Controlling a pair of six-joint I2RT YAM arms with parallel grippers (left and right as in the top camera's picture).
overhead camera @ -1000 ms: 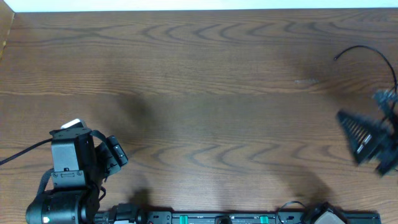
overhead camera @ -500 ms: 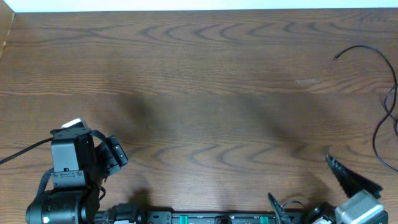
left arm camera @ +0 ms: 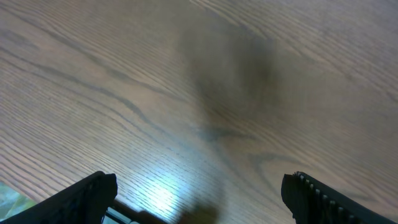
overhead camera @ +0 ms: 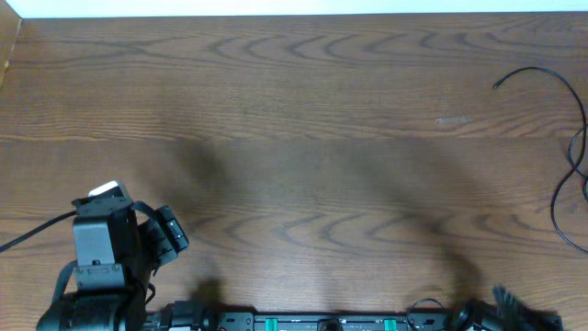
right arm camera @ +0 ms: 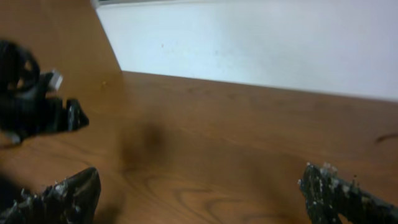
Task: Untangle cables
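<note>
One thin black cable (overhead camera: 575,156) lies along the table's right edge in the overhead view, with its plug end (overhead camera: 497,85) pointing left. Other black cables show at the left arm and the front rail, but no white one. My left gripper (overhead camera: 171,236) sits at the front left; in the left wrist view (left arm camera: 199,199) its fingers are wide apart over bare wood, with nothing between them. My right gripper (overhead camera: 519,318) is just visible at the front right edge, far from the cable; in the right wrist view (right arm camera: 199,196) it is open and empty.
The wooden table (overhead camera: 303,138) ends at a white wall at the back (right arm camera: 261,43). A wooden side panel (right arm camera: 56,37) stands at the far left. The left arm (right arm camera: 34,106) shows in the right wrist view. A rail with green clips (overhead camera: 322,323) runs along the front edge.
My right gripper has pulled back from the cable at the right edge to the front edge of the table. The cable's lower loops now lie uncovered. The left arm has barely moved.
</note>
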